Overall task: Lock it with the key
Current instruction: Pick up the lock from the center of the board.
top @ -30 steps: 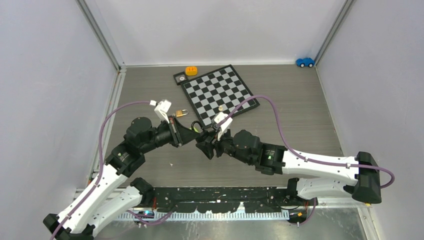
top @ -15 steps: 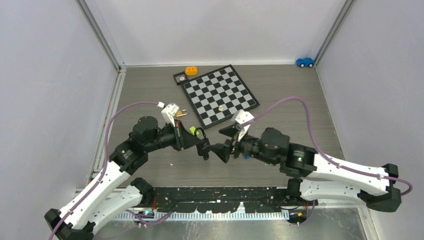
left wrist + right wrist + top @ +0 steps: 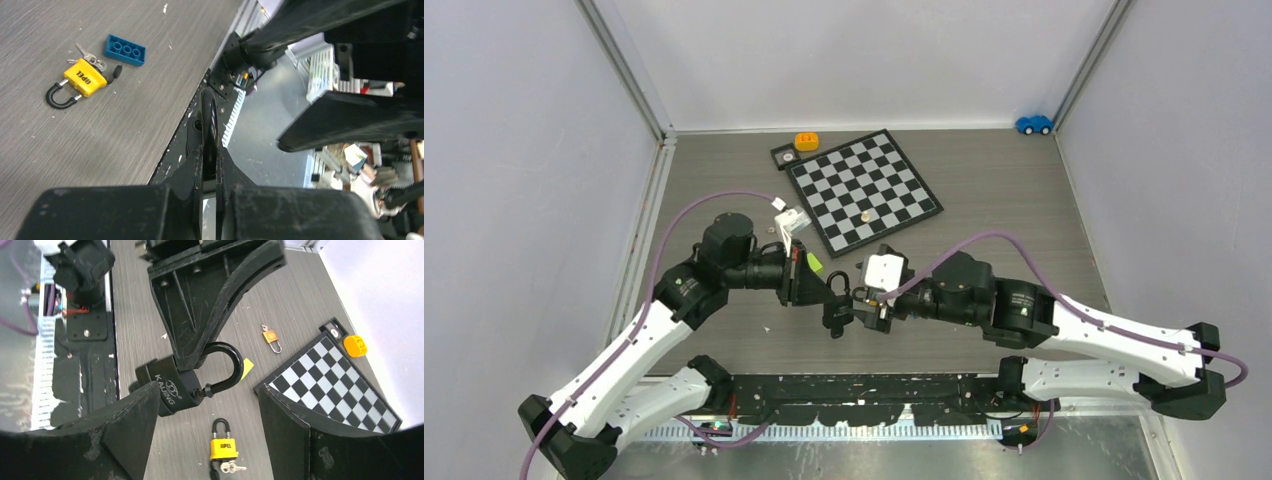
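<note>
Key (image 3: 230,468) lies flat on the table at the base of a yellow padlock (image 3: 223,447), well below both grippers. Its long axis runs crosswise to that padlock's body, pointing out to the side.

The left gripper (image 3: 209,150) pinches a black padlock (image 3: 172,390) by its shackle (a thin hold). The right gripper (image 3: 862,302) has its fingers spread just short of the padlock. A nudge could swing or drop the lock, and the key is in neither gripper.

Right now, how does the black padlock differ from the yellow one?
The black padlock hangs in the air, its shackle pinched in the left gripper; the yellow padlock lies flat on the table. The yellow padlock has keys at its base; the black padlock shows none. Both have black shackles.
</note>
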Controlling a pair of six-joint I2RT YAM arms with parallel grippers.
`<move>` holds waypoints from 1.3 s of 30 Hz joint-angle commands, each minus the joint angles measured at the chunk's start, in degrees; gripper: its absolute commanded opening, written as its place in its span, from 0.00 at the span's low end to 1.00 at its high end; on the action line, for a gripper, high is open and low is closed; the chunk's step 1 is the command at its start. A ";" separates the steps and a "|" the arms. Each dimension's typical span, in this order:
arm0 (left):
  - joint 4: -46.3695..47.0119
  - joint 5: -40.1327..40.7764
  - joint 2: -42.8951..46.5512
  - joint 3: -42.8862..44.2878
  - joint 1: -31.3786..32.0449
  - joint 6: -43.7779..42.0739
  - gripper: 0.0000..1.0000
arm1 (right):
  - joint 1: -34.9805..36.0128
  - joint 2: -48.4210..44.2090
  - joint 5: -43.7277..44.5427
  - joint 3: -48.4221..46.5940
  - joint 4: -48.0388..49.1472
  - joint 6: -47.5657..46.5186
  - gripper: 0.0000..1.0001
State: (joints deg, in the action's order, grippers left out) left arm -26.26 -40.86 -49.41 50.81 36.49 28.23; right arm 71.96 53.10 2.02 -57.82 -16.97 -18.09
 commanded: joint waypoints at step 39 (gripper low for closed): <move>-15.79 -7.55 -0.47 10.17 0.07 -23.28 0.00 | -11.12 21.64 -35.27 -18.16 -10.15 -4.03 0.53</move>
State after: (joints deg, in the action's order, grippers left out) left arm -44.49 -45.10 -50.46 57.84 36.49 5.85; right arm 61.69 73.82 -25.91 -72.79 -28.47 -24.29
